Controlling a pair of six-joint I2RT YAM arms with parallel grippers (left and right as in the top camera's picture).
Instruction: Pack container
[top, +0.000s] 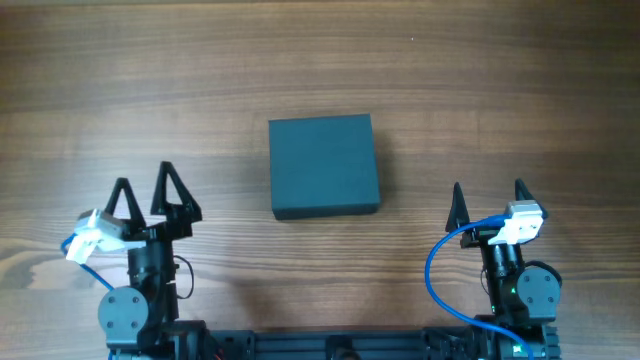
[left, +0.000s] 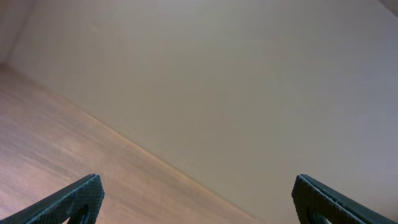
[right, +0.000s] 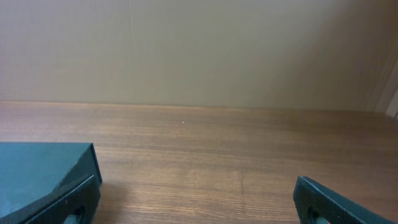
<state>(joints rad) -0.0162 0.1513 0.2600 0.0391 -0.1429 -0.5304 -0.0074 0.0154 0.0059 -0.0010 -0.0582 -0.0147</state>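
**Operator:** Where does the container (top: 324, 166) lie?

**Technician:** On the table (top: 500, 80), near its centre; nothing rests on it.

**Operator:** And relative to the arms?

**Technician:** The left gripper (top: 143, 174) stands to its left, the right gripper (top: 488, 185) to its right; both are well apart from it and nearer the base edge; in the right wrist view the container (right: 37, 168) sits low on the left, the wall (right: 199, 50) behind the table.

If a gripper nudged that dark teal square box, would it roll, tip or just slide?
The dark teal-green matte square container looks low and flat-sided, so it would probably slide, not roll. Its matte surface likely grips well.
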